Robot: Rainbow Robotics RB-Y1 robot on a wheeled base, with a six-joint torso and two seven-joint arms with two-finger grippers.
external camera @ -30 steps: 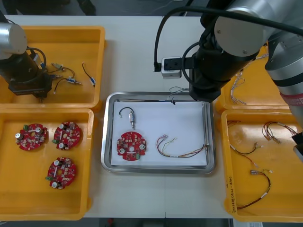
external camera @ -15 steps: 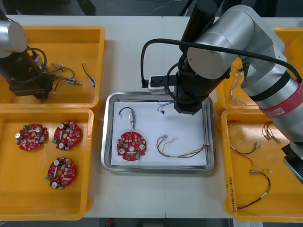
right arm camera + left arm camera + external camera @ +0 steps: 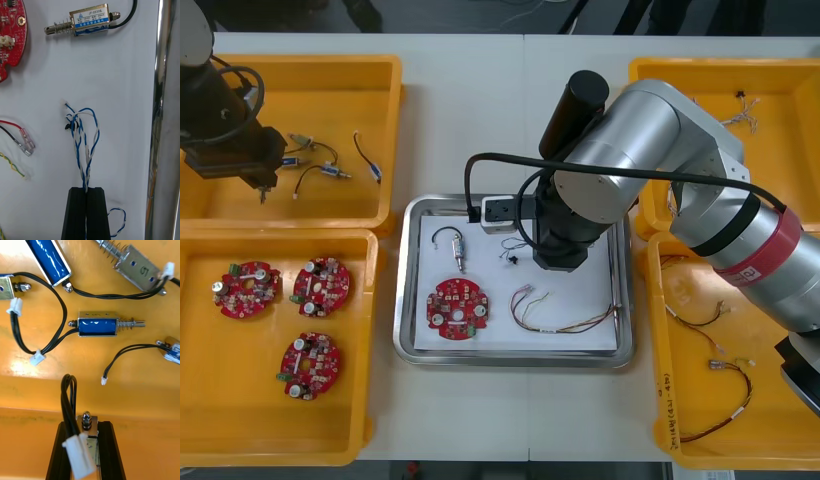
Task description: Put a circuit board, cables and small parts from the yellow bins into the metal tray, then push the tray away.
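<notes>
My right gripper (image 3: 88, 190) is shut on a twisted blue and white cable (image 3: 83, 138), which hangs low over the white inside of the metal tray (image 3: 408, 300). In the front view the cable's end (image 3: 509, 252) shows beside the right arm over the tray's upper middle. In the tray lie a red circuit board (image 3: 457, 310), a small metal part on a black cable (image 3: 457, 249) and a red and yellow cable (image 3: 565, 322). My left gripper (image 3: 87, 425) is over the upper left yellow bin (image 3: 370, 75), shut on a small metal part (image 3: 87, 419) with a black cable.
Three more circuit boards (image 3: 312, 285) lie in the lower left bin. More small metal parts (image 3: 99, 324) lie in the upper left bin below the left gripper. The right bins (image 3: 660, 330) hold further cables. The tray's shiny rim (image 3: 162, 112) runs close beside the hanging cable.
The right arm has moved lower over the tray, bringing the blue and white cable down and left. The left gripper has shifted slightly up in its bin.
</notes>
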